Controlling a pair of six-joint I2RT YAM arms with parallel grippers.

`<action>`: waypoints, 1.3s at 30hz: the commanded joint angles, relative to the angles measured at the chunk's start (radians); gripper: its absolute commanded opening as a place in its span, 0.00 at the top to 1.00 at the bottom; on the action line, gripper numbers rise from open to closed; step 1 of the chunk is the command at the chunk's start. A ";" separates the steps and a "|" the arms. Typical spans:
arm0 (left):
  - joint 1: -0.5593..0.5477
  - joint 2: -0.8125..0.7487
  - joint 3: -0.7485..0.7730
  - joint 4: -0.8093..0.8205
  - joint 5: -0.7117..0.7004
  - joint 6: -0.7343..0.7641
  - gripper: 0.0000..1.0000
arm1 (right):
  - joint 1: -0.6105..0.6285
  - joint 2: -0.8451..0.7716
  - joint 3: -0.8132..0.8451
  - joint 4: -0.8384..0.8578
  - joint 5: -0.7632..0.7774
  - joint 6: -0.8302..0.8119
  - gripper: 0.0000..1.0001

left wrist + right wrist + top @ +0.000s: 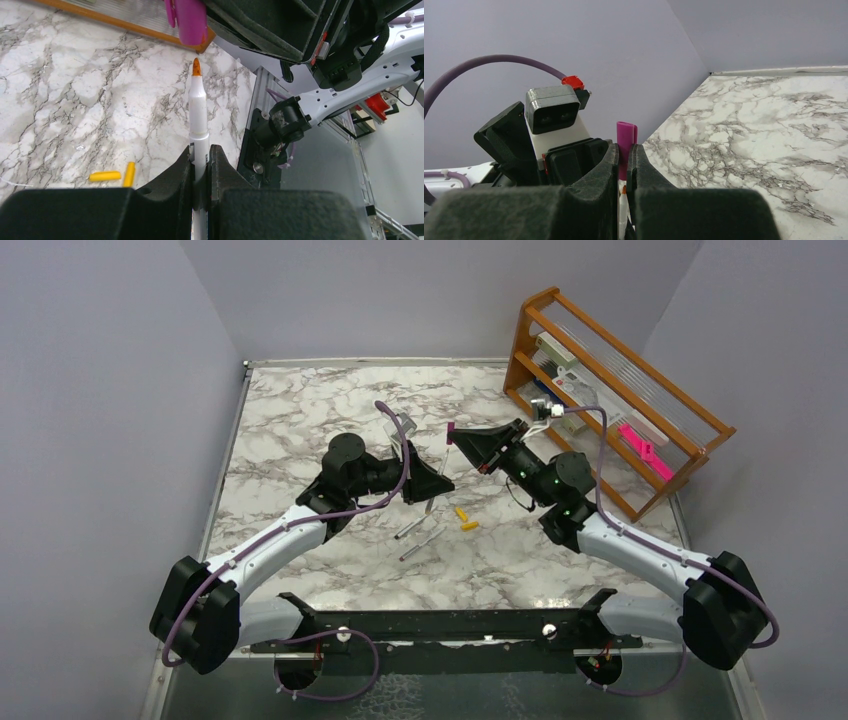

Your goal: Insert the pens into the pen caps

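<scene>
Left gripper (201, 156): clamped on a pen (198, 107), orange tip pointed at the magenta cap (189, 22), not yet in it.
Right gripper (624, 152): clenched on that cap, held above the table (300, 420).
Left wrist: gap between tip and cap showed.
Top: two spare pens (410, 528) lay near two yellow caps (465, 518).

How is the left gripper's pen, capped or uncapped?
Uncapped: the pen in the left gripper shows a bare orange tip; the magenta cap is apart, in the right gripper.

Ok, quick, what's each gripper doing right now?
Left gripper: shut on a pen with an orange tip.
Right gripper: shut on a purple cap.
</scene>
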 commanded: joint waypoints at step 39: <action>-0.004 -0.022 0.002 0.030 -0.035 0.003 1.00 | 0.004 -0.003 -0.034 0.025 -0.036 -0.002 0.99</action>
